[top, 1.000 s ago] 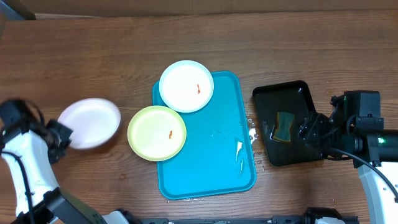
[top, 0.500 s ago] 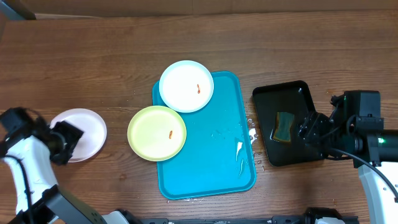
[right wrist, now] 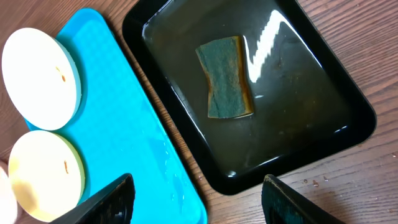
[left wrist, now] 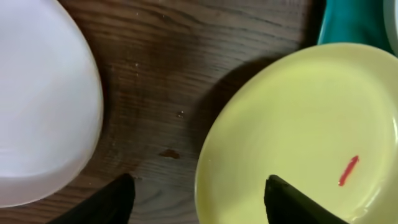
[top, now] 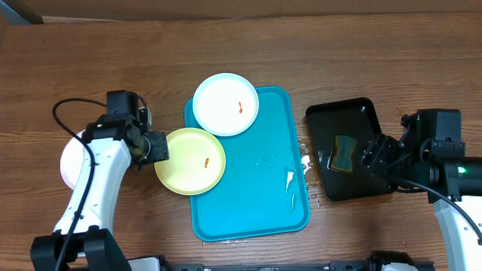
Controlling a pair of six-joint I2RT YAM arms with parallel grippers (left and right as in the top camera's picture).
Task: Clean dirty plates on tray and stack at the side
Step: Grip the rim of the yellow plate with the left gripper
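One big brown wooden table (top: pixel 361 53) under everything. Then the large turquoise rectangular plastic tray (top: pixel 263 181) mid-table, wet in spots. Just right of it, a smaller black plastic tray (top: pixel 358 111), shiny and wet-looking inside. Three round plastic plates next: white plate (top: pixel 226 104) overhanging the turquoise tray's top-left corner, pale yellow-green plate (top: pixel 190 160) half over its left edge, second white plate (top: pixel 66 162) off on the wood at far left, partly under the left arm (top: pixel 98 181). Left gripper (left wrist: pixel 196 202) spread wide, one finger over wood, the other over the yellow-green plate, gripping nothing. Right gripper (right wrist: pixel 199 205) also parted, empty, hovering by the black tray's near edge. Green rectangular sponge (top: pixel 346 153) lying flat in the black tray. Smallest: a little orange-red smear (top: pixel 239 107) on the first white plate, another on the yellow-green one.
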